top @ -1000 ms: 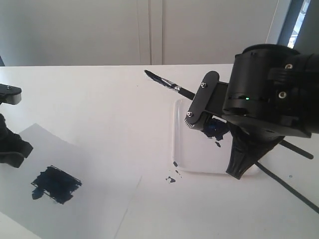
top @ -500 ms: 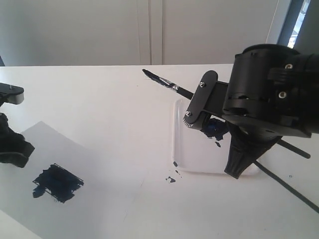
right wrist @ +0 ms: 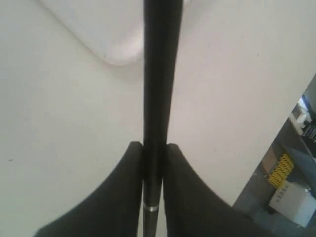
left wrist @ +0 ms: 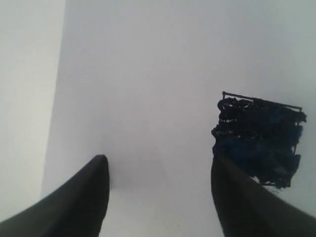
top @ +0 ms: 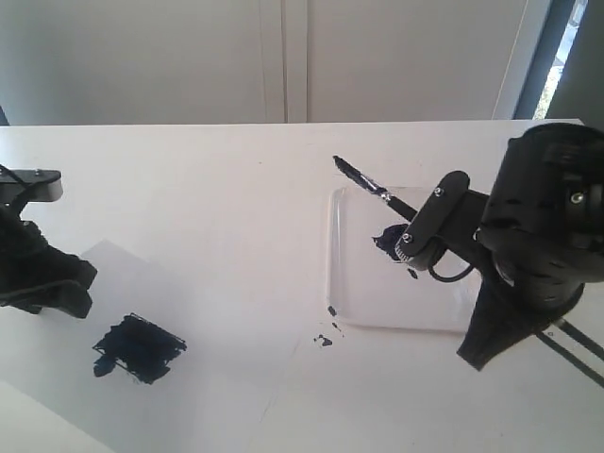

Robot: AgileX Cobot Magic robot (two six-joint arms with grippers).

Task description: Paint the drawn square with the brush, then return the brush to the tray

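Right end effector (right wrist: 153, 148) has drawn back toward the tray (top: 363, 293), the brush (top: 373, 184) pinched by its handle and the bristles ahead of it over the far rim. Square (top: 140, 346) is painted and lies just beside the spread left end effector (left wrist: 159, 160). We'd lower with the bristles over plastic and release only once the brush rests; the handle will likely overhang.

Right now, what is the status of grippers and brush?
Right gripper shut on the brush, over the tray. Left gripper open beside the painted square. Nothing blocks the tray.
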